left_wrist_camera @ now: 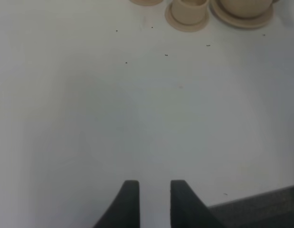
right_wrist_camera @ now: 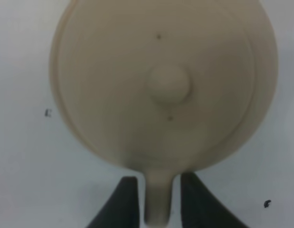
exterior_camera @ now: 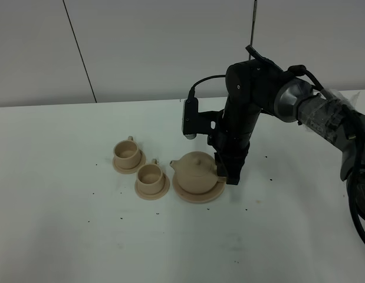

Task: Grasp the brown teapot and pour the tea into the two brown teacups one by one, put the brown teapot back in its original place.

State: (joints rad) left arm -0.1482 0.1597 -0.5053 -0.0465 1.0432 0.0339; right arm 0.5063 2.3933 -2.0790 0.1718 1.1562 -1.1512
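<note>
The brown teapot (exterior_camera: 197, 168) sits on its wide saucer (exterior_camera: 188, 196), spout pointing left. My right gripper (exterior_camera: 229, 174) comes down at its right side. In the right wrist view the teapot (right_wrist_camera: 165, 85) is seen from above, and my right gripper (right_wrist_camera: 158, 183) is open, with one finger on each side of the loop handle (right_wrist_camera: 158, 199) and only thin gaps left. The two brown teacups (exterior_camera: 127, 153) (exterior_camera: 150, 175) stand on small saucers left of the teapot. My left gripper (left_wrist_camera: 150, 185) hovers open and empty over bare table, far from a teacup (left_wrist_camera: 190, 7) and the teapot (left_wrist_camera: 244, 5).
The white table (exterior_camera: 82, 224) carries scattered dark specks around the tea set. A black wrist camera (exterior_camera: 190, 118) and its cable hang just above and behind the teapot. The grey table edge (left_wrist_camera: 260, 206) shows near my left gripper.
</note>
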